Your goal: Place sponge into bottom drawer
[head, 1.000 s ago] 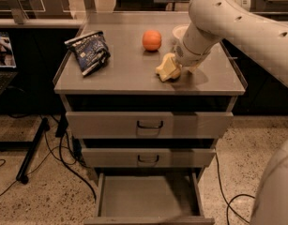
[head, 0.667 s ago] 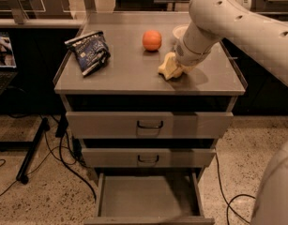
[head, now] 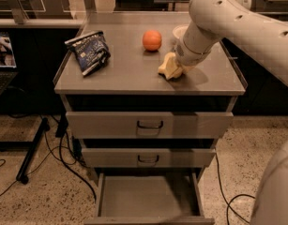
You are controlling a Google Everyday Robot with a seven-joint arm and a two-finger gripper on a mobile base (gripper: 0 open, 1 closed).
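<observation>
The pale yellow sponge is at the right middle of the grey cabinet top, tilted up on one edge. My gripper is down on the sponge's right side, mostly hidden under my white arm. The bottom drawer is pulled open below the two upper drawers, and its flat grey floor shows bare.
An orange ball sits behind the sponge, a white bowl partly hidden by my arm. A dark blue snack bag lies at the top's left. The upper drawers are closed. Cables and a stand leg lie on the floor left.
The sponge has stayed about where it was with my gripper on it. Nothing else moved either.
</observation>
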